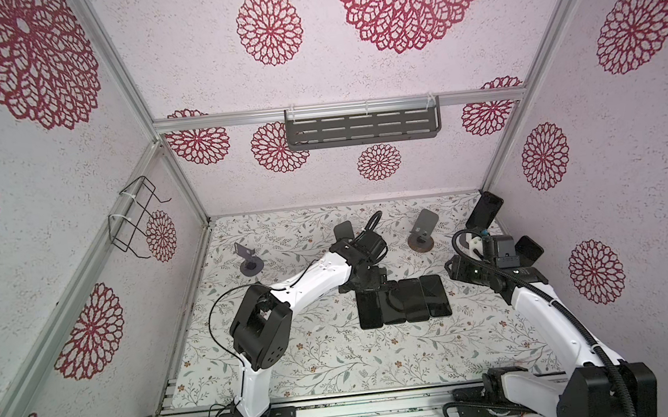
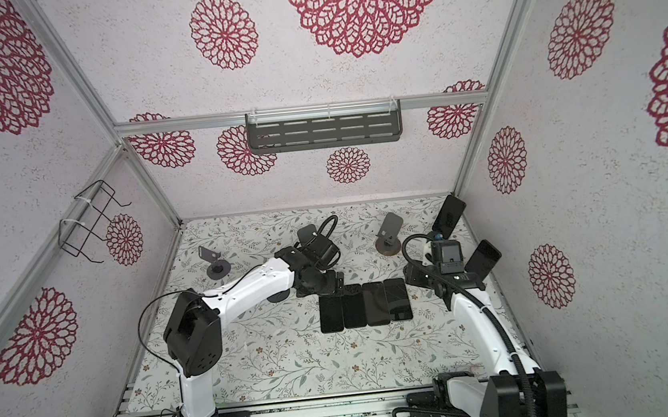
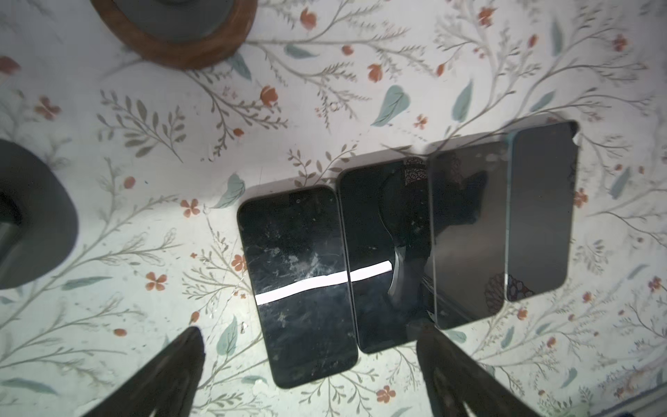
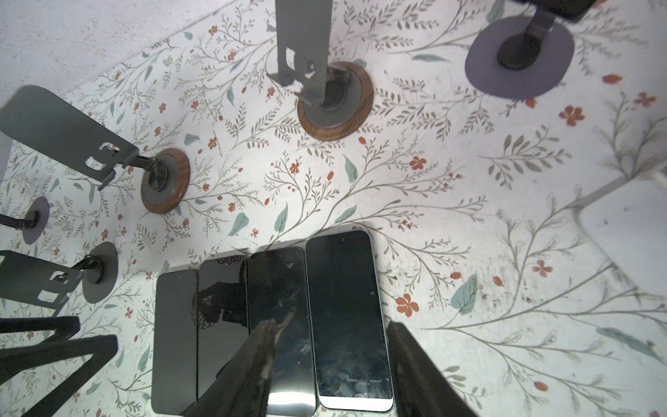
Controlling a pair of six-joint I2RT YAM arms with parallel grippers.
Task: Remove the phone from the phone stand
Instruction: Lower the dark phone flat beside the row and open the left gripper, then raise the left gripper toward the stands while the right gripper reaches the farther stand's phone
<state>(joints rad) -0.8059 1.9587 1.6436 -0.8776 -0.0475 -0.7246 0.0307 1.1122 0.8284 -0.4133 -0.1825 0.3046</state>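
Hovering: my left gripper [image 3: 310, 330] spread wide, empty, above flat phones [image 1: 402, 301]; right gripper [image 4: 332, 325] half-spread, seemingly empty. Propped phone [image 1: 485, 209] looks stiff, slick-glassed, breakable; I'd pinch its long edges.

Four phones [image 1: 403, 301] lie flat in a tight row, side by side, at the middle of the table [image 1: 318, 361]. Behind the row stand phone stands. The left-rear stand [image 1: 249, 261] is well off to the left. The middle stand [image 1: 342, 229] is behind the row's left end, partly hidden by the left arm [image 1: 314, 280]. The round-based stand [image 1: 421, 232] is behind its right end. By the right wall two more phones sit tilted above the table: the corner phone [image 1: 485, 209] at the back, the nearer phone [image 1: 529, 250] in front of it. A shelf [image 1: 362, 129] hangs on the back wall, a wire basket [image 1: 135, 218] on the left wall.
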